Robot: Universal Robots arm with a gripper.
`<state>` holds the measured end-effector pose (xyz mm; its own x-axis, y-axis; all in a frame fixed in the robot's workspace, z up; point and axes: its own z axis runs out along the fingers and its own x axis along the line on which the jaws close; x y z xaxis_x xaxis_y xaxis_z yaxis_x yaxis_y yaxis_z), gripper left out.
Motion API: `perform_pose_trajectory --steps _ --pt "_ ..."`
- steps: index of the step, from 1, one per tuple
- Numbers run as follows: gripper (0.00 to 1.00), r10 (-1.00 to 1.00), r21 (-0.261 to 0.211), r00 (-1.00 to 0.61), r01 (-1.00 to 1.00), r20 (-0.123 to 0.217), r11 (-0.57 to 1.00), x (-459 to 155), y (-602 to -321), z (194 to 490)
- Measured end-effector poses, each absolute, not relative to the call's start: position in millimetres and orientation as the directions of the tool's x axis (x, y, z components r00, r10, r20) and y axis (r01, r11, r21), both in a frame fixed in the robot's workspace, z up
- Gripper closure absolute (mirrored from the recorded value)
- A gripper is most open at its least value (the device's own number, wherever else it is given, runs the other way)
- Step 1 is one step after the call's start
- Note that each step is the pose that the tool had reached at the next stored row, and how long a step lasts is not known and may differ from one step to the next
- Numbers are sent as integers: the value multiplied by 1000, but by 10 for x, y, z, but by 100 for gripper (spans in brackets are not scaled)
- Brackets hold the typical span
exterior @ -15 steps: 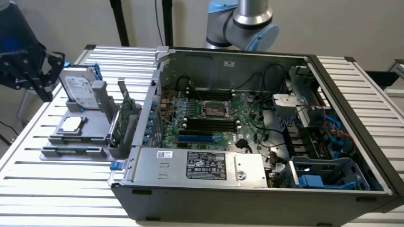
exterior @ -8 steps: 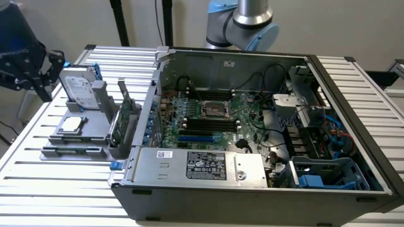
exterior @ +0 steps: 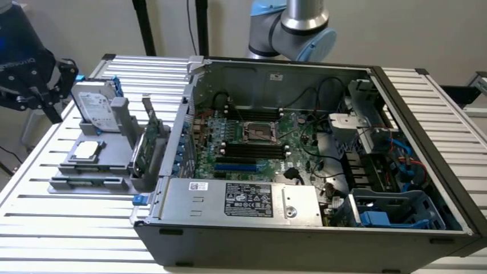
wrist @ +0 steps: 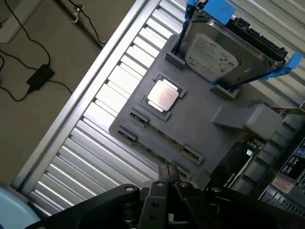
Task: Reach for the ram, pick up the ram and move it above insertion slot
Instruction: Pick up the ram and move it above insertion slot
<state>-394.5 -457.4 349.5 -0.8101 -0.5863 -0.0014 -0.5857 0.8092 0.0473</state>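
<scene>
text: none legible | labels: power supply [exterior: 255,201], hard drive [wrist: 212,52] (print too small)

I count one hard drive [exterior: 95,108], one processor [exterior: 85,149] and one expansion card [exterior: 150,142] on one grey holder [exterior: 84,185], and one open computer case [exterior: 304,245] at its three o'clock.

We see the ram [exterior: 90,181] as a long, thin, dark green strip standing on its long edge, seated level in the front slot of the gray holder [exterior: 55,185], just beside the holder's front rim.
</scene>
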Motion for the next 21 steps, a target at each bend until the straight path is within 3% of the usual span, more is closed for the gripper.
perform_pose_trajectory --steps 21 --pt "89 -846 47 -534 -845 -1 533 -3944 -4574 3489"
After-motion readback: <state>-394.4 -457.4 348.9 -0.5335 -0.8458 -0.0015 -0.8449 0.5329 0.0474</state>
